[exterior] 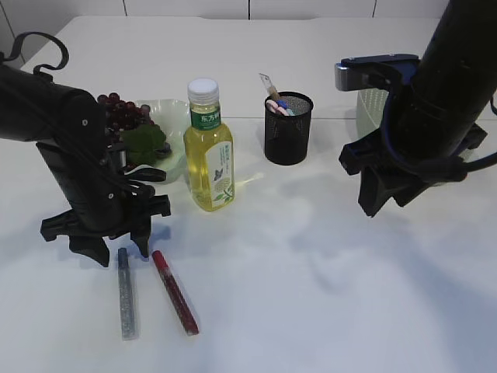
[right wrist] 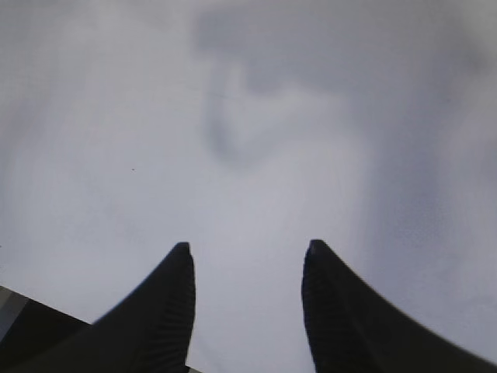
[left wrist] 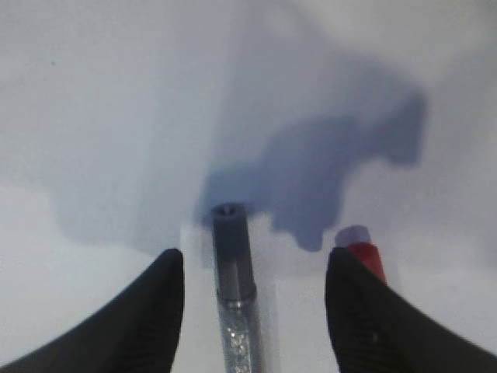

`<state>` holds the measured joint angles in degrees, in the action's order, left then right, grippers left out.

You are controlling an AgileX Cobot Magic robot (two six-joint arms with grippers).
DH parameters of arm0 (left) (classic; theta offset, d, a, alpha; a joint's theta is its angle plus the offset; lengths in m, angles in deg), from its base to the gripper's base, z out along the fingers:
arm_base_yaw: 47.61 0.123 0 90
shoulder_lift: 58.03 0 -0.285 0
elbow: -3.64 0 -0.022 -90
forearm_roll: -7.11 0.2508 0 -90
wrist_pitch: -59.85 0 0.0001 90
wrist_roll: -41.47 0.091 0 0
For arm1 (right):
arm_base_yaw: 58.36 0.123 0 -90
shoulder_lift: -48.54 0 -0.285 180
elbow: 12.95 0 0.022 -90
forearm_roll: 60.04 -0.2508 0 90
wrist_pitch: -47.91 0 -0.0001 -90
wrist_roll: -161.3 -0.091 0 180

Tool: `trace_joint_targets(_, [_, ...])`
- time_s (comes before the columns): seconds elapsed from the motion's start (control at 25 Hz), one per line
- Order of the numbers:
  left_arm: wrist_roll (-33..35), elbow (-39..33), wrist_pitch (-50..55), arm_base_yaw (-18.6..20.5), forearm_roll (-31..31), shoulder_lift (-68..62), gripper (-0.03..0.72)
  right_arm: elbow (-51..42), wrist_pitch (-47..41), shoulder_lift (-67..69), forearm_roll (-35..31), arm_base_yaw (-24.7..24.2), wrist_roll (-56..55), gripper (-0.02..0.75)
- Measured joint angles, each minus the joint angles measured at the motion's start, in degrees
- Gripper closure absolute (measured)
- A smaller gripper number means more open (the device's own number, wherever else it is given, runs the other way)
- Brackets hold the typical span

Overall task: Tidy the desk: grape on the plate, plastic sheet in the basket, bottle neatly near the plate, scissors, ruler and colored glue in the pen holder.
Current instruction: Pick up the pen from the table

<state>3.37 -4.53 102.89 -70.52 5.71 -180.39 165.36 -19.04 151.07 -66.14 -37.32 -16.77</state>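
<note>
Two colored glue tubes lie on the table at front left, a silver glitter one [exterior: 126, 299] and a red one [exterior: 175, 293]. My left gripper [exterior: 122, 255] hangs open just above the silver tube's grey cap [left wrist: 233, 256]; the cap lies between the jaws [left wrist: 255, 260] untouched, and the red tube's tip [left wrist: 366, 256] shows beside the right finger. The grape bunch [exterior: 120, 111] rests on the pale green plate [exterior: 169, 113]. The bottle [exterior: 208, 155] of yellow liquid stands upright beside the plate. The black mesh pen holder [exterior: 288, 129] holds pink-and-blue handles and a thin strip. My right gripper [exterior: 384, 203] [right wrist: 248, 250] is open over bare table. The plastic sheet is out of view.
A pale basket [exterior: 371, 107] stands behind my right arm at the back right. The white table stretches between the two arms and in front of the pen holder.
</note>
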Motion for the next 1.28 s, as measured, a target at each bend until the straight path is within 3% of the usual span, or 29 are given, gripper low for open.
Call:
trace_joint_targets(0.24, [-3.4,0.0,-1.7,0.0,3.1,0.0,0.263,0.0,0.0,0.0,0.0,0.0,-0.1,0.37])
trace_joint_targets(0.88, [-3.5,0.5,-1.8,-0.2,3.7,-2.9,0.27,0.0,0.1,0.0,0.1,0.0,-0.1,0.37])
trace_joint_targets(1.0, [-3.5,0.5,-1.7,-0.2,3.7,-2.9,0.333,0.0,0.1,0.0,0.1,0.0,-0.1,0.37])
trace_joint_targets(1.2, [-3.5,0.6,-0.2,-0.2,3.7,-3.0,0.535,0.0,0.1,0.0,0.1,0.0,-0.1,0.37])
trace_joint_targets(1.28, [-3.5,0.6,0.1,-0.2,3.7,-3.0,0.583,0.0,0.1,0.0,0.1,0.0,-0.1,0.37])
